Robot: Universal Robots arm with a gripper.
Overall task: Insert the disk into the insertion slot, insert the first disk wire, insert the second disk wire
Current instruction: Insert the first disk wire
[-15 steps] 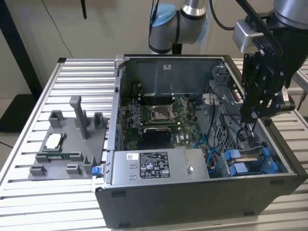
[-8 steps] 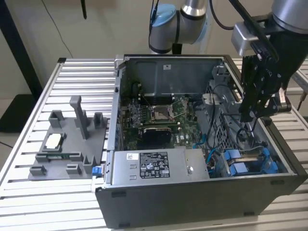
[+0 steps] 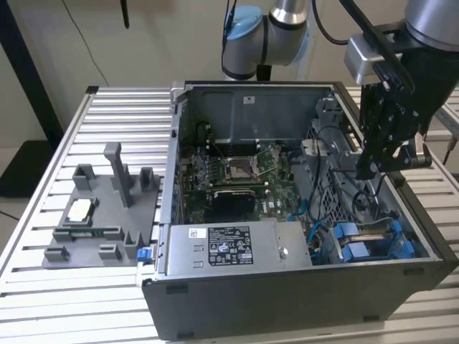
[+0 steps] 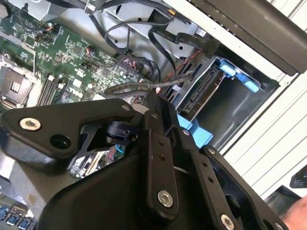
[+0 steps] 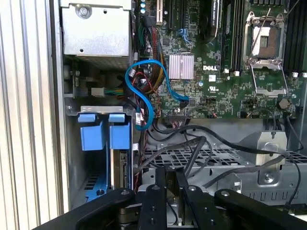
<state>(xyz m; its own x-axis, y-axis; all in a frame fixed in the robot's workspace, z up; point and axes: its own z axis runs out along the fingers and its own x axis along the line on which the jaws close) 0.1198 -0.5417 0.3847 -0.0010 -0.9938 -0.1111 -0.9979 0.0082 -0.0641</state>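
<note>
The black gripper (image 3: pixel 367 170) reaches down into the open computer case (image 3: pixel 287 304) on the exterior view's right, its tip among loose black cables (image 5: pixel 216 139); whether it is clamped on one of them or hangs free cannot be told. Just nearer, in the case's near right corner, the disk (image 4: pixel 199 93) stands on edge in the insertion slot (image 4: pixel 235 108), beside bright blue tabs (image 5: pixel 93 132). The case lies on a ribbed aluminium table (image 3: pixel 122 118), with a grey labelled power-supply box (image 3: pixel 237 244) at its near side, the green motherboard (image 3: pixel 240 168) in the middle, and a grey fixture plate (image 3: pixel 100 208) apart on the exterior view's left.
</note>
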